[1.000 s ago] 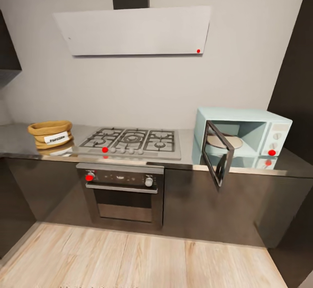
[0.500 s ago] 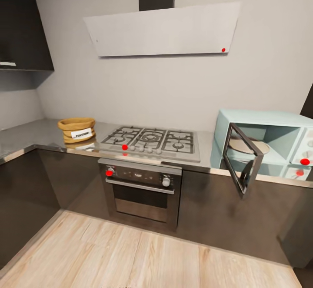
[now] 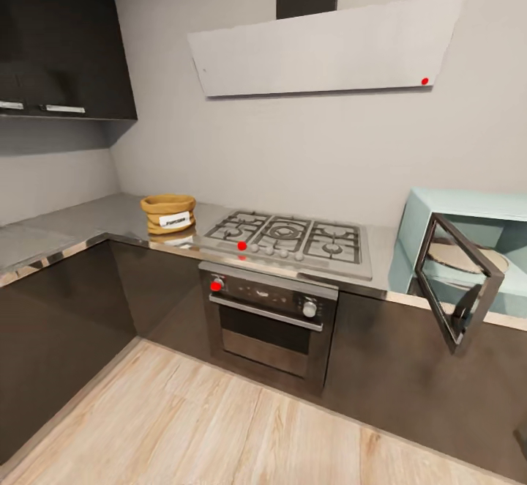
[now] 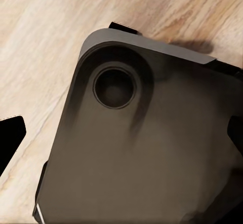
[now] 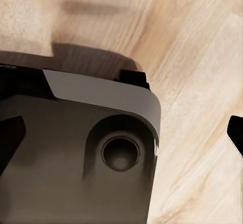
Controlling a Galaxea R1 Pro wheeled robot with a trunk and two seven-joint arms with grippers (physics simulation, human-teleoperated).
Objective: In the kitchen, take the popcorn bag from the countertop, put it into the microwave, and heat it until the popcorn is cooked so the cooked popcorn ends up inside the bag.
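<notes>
Left wrist view: left end effector (image 4: 121, 133) fingertips sit wide apart, empty, over the robot base (image 4: 152, 148); right end effector (image 5: 121, 127) likewise open, stowed for travel. Popcorn bag (image 3: 169, 214) stands on the counter (image 3: 88, 223) left of the gas hob (image 3: 287, 239). Microwave (image 3: 468, 250) at right, door (image 3: 455, 281) swung open, ready for loading.

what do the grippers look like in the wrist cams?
Little of them shows. In the left wrist view, the left gripper's fingers are plain black tips at the frame edges; the right gripper's fingers look the same in the right wrist view. No cables or markings visible. Below them sits the robot's dark grey base.
</notes>
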